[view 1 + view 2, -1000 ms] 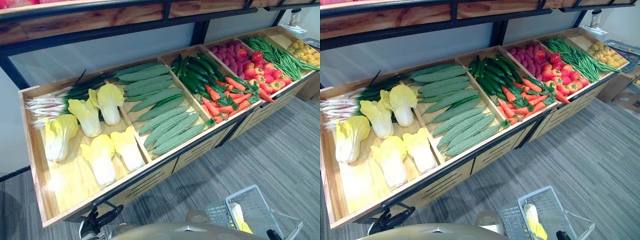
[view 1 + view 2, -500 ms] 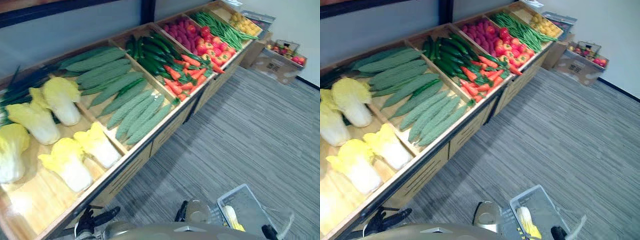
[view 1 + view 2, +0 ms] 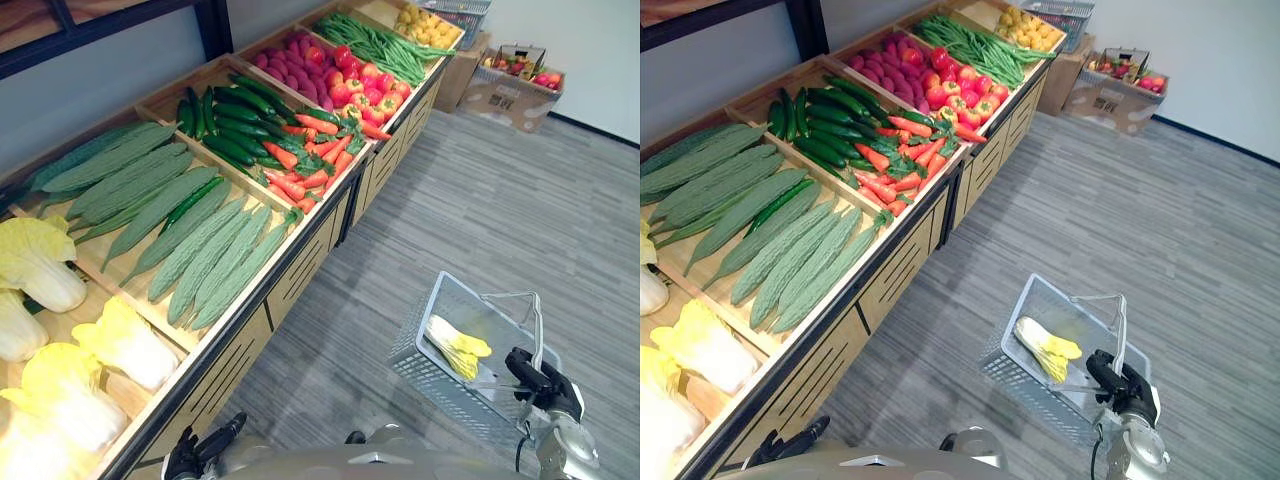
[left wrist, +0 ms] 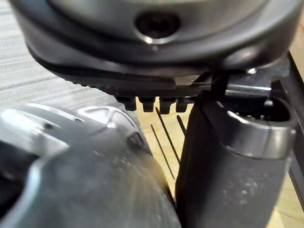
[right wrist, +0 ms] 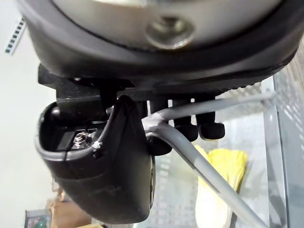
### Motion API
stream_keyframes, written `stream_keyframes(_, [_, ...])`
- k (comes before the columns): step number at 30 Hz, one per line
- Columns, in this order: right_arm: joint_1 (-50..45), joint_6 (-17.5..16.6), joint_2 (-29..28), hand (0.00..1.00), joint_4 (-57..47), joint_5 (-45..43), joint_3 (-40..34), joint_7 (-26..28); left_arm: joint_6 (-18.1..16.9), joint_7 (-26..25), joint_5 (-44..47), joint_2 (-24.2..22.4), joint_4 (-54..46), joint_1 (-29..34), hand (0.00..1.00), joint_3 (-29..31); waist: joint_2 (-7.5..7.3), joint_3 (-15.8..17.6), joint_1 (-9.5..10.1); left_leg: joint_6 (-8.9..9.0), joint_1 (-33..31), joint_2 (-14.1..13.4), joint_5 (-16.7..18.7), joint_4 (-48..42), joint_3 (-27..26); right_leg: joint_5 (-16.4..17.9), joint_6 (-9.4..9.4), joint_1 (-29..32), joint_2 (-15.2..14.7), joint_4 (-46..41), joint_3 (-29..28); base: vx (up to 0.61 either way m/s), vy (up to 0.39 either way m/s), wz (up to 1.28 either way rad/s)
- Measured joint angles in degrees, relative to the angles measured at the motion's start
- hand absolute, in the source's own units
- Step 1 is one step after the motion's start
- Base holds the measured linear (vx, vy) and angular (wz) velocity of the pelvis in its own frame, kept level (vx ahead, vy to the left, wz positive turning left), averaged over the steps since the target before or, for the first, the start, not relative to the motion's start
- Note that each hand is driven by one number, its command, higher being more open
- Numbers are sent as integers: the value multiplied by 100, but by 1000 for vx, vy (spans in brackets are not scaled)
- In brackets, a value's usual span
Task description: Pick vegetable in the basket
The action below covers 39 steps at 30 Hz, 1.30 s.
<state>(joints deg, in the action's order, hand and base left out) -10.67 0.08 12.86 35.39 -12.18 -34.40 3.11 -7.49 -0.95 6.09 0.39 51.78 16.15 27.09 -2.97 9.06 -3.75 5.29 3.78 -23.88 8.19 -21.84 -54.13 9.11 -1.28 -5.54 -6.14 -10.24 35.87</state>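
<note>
R hand (image 3: 540, 380) has its fingers curled round the handle of the plastic basket (image 3: 440, 385), which hangs over the floor, well apart from the produce stand (image 3: 300, 280) front edge. One napa cabbage (image 3: 455, 345) lies inside. L hand (image 3: 200, 452) sits low by the stand's front edge, fingers relaxed, nothing held. Step, prob.: carrying between picks. Next calls for L hand to reach into a compartment, e.g. the bitter gourds (image 3: 205, 265), w/ basket brought nearer.
</note>
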Motion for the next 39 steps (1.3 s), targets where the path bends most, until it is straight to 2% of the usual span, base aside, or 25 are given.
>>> stream_keyframes(2, [-25, -59, 0, 0, -2, -3, -16, 0, 10, -8, -3, 6, 33, 0, 100, -2, -25, 16, -94, -34, 105, 166, -95, 240, -75, -274, -12, -192, 69, 450, -4, 78, 17, -11])
stream_keyframes(4, [-33, -59, 1, 0, -2, -1, -16, -4, 13, -13, -4, 25, 53, -6, 100, -57, -12, 36, -128, -66, 232, 275, -118, 317, -57, -350, -52, -333, 70, 650, -61, 51, 53, -13])
stream_keyframes(5, [-61, -58, 0, 0, 10, 3, -1, -3, 13, -17, -4, 27, 54, -8, 100, -132, -2, 58, -124, -69, 296, 315, -119, 287, 103, -370, -74, -395, 77, 734, -148, 46, 62, -36])
stream_keyframes(7, [-67, -58, -9, 0, 31, 4, 72, 8, 18, -27, -1, 42, 52, 5, 100, -205, 55, 68, -91, -85, 218, 161, -131, -444, 759, -377, -75, -532, 62, 798, -432, 25, 29, -73])
stream_keyframes(8, [36, -63, 3, 0, 30, 4, 184, 3, 107, 94, 215, -38, 177, -6, 100, -187, 47, 100, 0, -76, -78, 224, 164, -943, 1762, -378, -73, -580, 1, 786, -849, 65, 94, -105])
stream_keyframes(9, [74, -63, 4, 0, 40, 4, 209, -5, 210, 173, 379, -42, 195, -29, 100, -191, 87, 104, 56, -21, -138, 407, 393, -805, 2275, -377, -73, -535, -28, 737, -1009, 83, 197, -144])
stream_keyframes(10, [198, -61, 2, 0, 170, 12, 333, -15, 329, 232, 589, -42, 229, -46, 100, -198, 117, 119, 136, -60, -246, 808, 675, -505, 3195, -371, -69, -417, -15, 643, -1368, 83, 233, -138])
stream_keyframes(11, [292, -59, -4, 0, 276, 12, 428, -27, 390, 255, 761, -50, 234, -40, 100, -195, 119, 124, 252, -95, -279, 1147, 808, -243, 3865, -353, -54, -270, 10, 504, -1686, 48, 260, -184])
stream_keyframes(12, [360, -58, -11, 0, 292, 12, 510, -66, 469, 296, 898, -60, 247, -46, 100, -204, 173, 156, 368, -69, -262, 1557, 806, 142, 4769, -282, -86, -71, 104, 254, -2113, 27, 276, -165])
stream_keyframes(13, [427, -60, -13, 0, 294, 13, 516, -82, 479, 298, 927, -80, 247, -35, 100, -211, 252, 190, 415, -97, -197, 1681, 750, 295, 5147, -227, -94, 27, 197, 78, -2336, 41, 281, -166])
stream_keyframes(14, [427, -53, -111, 0, 297, 6, 574, -101, 527, 390, 1055, 18, 261, 9, 100, -177, 152, 244, 436, -61, 28, 1716, 745, 273, 5188, -132, -101, 180, 266, -167, -2688, 53, 170, -122])
stream_keyframes(15, [360, -53, -80, 0, 268, 1, 578, -72, 526, 428, 1189, 82, 249, 34, 100, -165, -6, 277, 403, -61, -32, 1776, 745, -58, 5415, -71, -144, 202, 275, -229, -2954, 33, 47, -100])
stream_keyframes(17, [320, -53, 122, 0, 213, -3, 587, -81, 526, 450, 1187, 84, 243, 9, 100, -153, 0, 296, 427, -58, -123, 1800, 750, -480, 5671, -72, -136, 252, 368, -276, -3304, -25, -17, -78])
stream_keyframes(20, [244, -67, 443, 0, -109, -4, 621, -39, 462, 229, 1059, -32, 249, 11, 100, -247, 188, 247, 345, -63, 116, 1667, 747, -328, 5589, -153, -77, 350, 563, -278, -3804, -22, -21, -99])
stream_keyframes(21, [197, -81, 586, 0, -204, -3, 614, -16, 401, 197, 850, -58, 256, 7, 100, -376, 339, 205, 319, -74, 248, 1617, 740, -121, 5502, -199, -58, 383, 650, -274, -4001, 12, 3, -81])
stream_keyframes(23, [180, -82, 733, 0, -239, -1, 607, -6, 295, 189, 536, -56, 257, 13, 100, -606, 438, 176, 196, -97, 399, 1622, 656, 162, 5416, -226, -50, 452, 684, -303, -4167, 25, -9, -63])
stream_keyframes(24, [115, -82, 782, 0, -239, 0, 500, -22, 197, 174, 266, -52, 257, 15, 100, -814, 563, 117, 128, -101, 571, 1645, 567, 407, 5312, -228, -50, 477, 694, -365, -4307, 18, -11, -48])
stream_keyframes(26, [30, -82, 776, 0, -238, 1, 444, -94, -20, 116, 194, -59, 240, -20, 100, -1015, 670, 54, 35, -105, 743, 1677, 495, 640, 5222, -226, -50, 484, 700, -386, -4439, 6, 7, -41])
stream_keyframes(28, [-4, -79, 745, 0, -236, 0, 440, -146, -219, 45, 196, -50, 118, -146, 100, -1106, 687, 44, 18, -159, 885, 1728, 452, 919, 5204, -233, -66, 605, 734, -457, -4640, -36, 23, -48])
stream_keyframes(31, [-43, -76, 712, 0, -235, 1, 330, -235, -279, 19, 196, -28, 64, -325, 100, -1134, 686, 42, -5, -143, 957, 1760, 463, 1206, 5133, -286, -147, 755, 750, -480, -4772, -70, 55, -30])
stream_keyframes(34, [-187, -71, 660, 0, -236, 6, 327, -245, -276, 19, 184, 39, 68, -324, 100, -1270, 597, 21, -38, -140, 988, 1877, 498, 1481, 5026, -366, -269, 936, 716, -497, -4928, -58, 90, -25])
stream_keyframes(39, [-199, -51, 307, 0, -239, 10, 349, -178, -239, 121, -3, 135, 181, -223, 100, -1282, 399, -22, -14, -243, 1072, 2044, 613, 1486, 4474, -540, -441, 1091, 692, -447, -5450, -49, 93, -54])
